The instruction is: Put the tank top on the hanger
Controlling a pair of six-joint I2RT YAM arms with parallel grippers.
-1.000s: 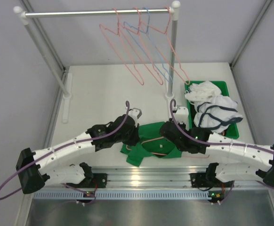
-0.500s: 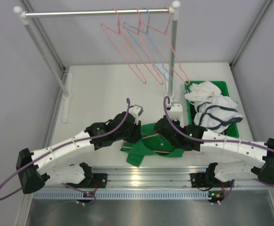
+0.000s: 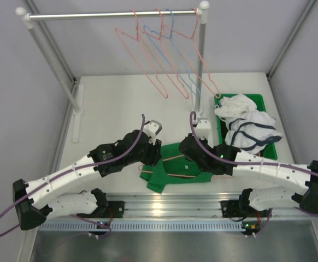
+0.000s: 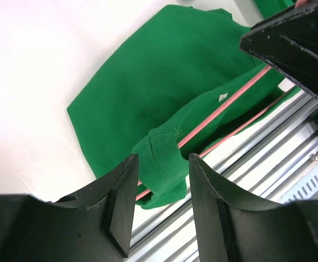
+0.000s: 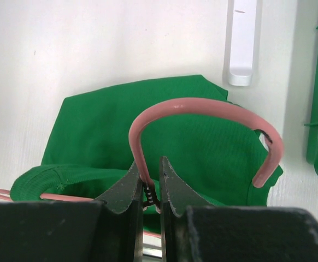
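Note:
The green tank top lies crumpled at the table's near edge, between my two grippers. A pink wire hanger is threaded into it, with its wire crossing the cloth. In the left wrist view, my left gripper is open, its jaws either side of a folded strap of the tank top, where the hanger wire passes under the cloth. My right gripper is shut on the hanger's twisted neck, just below the curved hook, over the tank top. From above, the left gripper and right gripper are close together.
A white rack bar at the back carries several pink hangers and a light-blue one. A green bin at the right holds white garments. An aluminium rail runs along the near edge.
My right gripper has shifted left with the hanger, and more pink wire shows across the tank top. My left arm has swung slightly, its gripper staying at the top's left strap.

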